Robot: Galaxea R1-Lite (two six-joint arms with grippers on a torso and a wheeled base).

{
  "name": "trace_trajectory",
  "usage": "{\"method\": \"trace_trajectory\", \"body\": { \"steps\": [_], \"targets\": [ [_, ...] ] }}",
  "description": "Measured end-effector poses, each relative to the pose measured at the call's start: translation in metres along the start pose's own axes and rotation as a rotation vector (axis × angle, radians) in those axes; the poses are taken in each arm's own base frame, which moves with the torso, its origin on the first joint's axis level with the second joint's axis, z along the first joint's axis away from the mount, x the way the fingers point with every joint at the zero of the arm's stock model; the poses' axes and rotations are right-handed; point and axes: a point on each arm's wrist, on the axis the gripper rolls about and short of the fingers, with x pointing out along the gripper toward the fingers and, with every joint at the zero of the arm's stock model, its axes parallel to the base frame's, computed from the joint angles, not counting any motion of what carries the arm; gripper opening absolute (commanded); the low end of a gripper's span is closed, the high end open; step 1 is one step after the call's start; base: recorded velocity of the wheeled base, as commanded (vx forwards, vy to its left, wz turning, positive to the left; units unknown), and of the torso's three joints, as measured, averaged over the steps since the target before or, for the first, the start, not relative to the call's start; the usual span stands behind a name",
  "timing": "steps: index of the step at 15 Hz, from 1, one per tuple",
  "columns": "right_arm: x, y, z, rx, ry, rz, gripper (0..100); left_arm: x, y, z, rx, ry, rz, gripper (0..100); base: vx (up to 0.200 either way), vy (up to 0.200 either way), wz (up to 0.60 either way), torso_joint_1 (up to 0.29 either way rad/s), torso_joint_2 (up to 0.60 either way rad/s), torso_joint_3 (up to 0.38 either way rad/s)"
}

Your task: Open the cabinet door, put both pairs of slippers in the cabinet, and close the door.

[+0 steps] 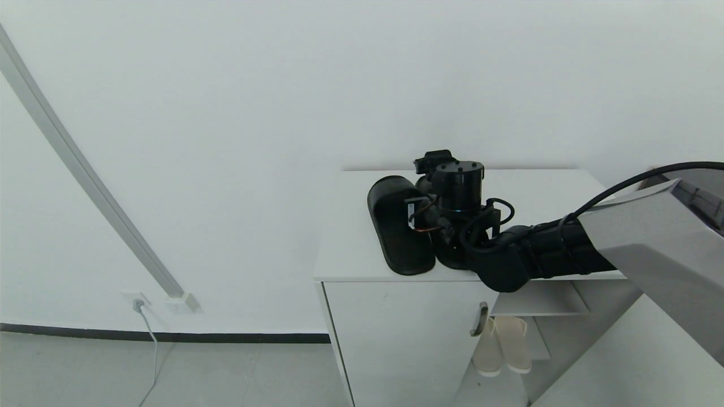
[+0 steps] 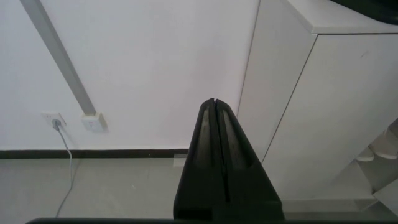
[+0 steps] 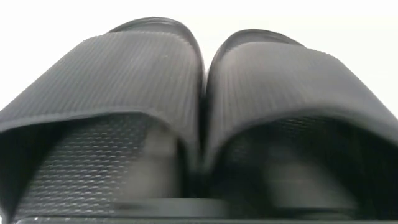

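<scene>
Slippers of the black pair, the black slippers, are lying side by side on the left part of the cabinet top. They are near its front edge, with the toes pointing toward the far wall. The right gripper is right at both slippers of this pair, with the arm coming in from the right across the cabinet top. Whether it is clamping them or only resting there cannot be told. In the right wrist view the black slippers are showing two ribbed straps pressed together edge to edge.

The right door is standing open, swung out toward the near side. Inside, under the inner shelf, the cream slippers are standing together in the lower compartment, just right of the closed left door. That door's handle is sitting at its right edge.

The left gripper is hanging low to the left of the cabinet, well apart from it. Its fingers are pressed flat together and are holding nothing.

A wall socket with a cable plugged in is sitting low on the far wall, left of the cabinet. A grey conduit is running diagonally down the wall to a box just beside the socket.
</scene>
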Motion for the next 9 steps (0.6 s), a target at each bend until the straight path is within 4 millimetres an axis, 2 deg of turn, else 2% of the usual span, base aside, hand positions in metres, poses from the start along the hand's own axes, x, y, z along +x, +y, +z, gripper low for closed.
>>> {"method": "trace_trajectory", "body": {
  "steps": [6,9],
  "targets": [
    [0.001,0.0006,-0.0018,0.0,0.001,-0.002,0,0.0,0.0,0.0,-0.003,0.0,0.0,0,0.0,0.0,0.0,0.0,0.0,0.0],
    [-0.0069,0.0033,0.0002,-0.006,0.006,0.01,0,-0.0001,0.0,0.0002,-0.005,-0.001,0.0,0,0.0,0.0,0.0,0.0,0.0,0.0]
  ]
}}
